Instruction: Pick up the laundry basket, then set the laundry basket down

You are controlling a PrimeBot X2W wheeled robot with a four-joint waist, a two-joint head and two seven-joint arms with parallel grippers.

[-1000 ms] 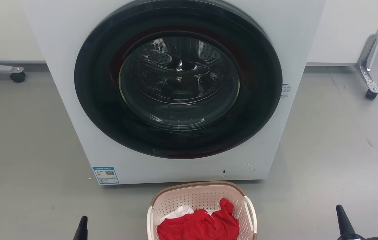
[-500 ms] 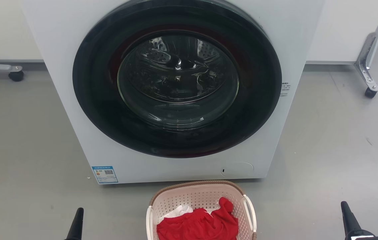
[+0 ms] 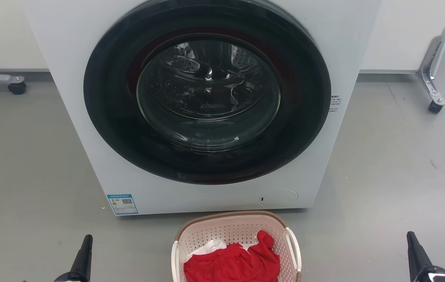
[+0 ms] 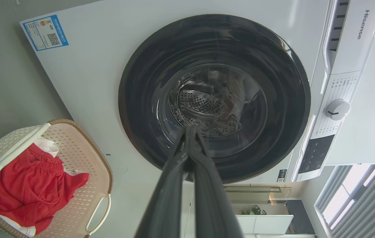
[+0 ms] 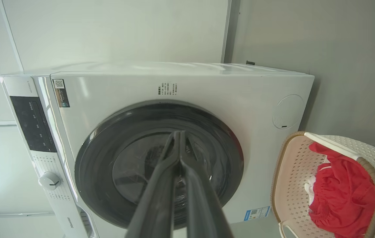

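6 o'clock: laundry basket (image 3: 230,233) judged light, stiff plastic; grip side handles (image 3: 293,250) at its 3 & 9; left gripper (image 4: 190,132), right gripper (image 5: 178,134) both clenched, empty.

Our left gripper (image 3: 85,250) climbs toward 11 o'clock in the head view and our right gripper (image 3: 412,244) toward 1 o'clock, spreading wider apart. Our camera shifts slightly, sliding everything toward 11 o'clock.

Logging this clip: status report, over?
Left tool shut, right tool shut, both empty. Laundry basket on floor by washer, ungrasped. No obstruction seen.
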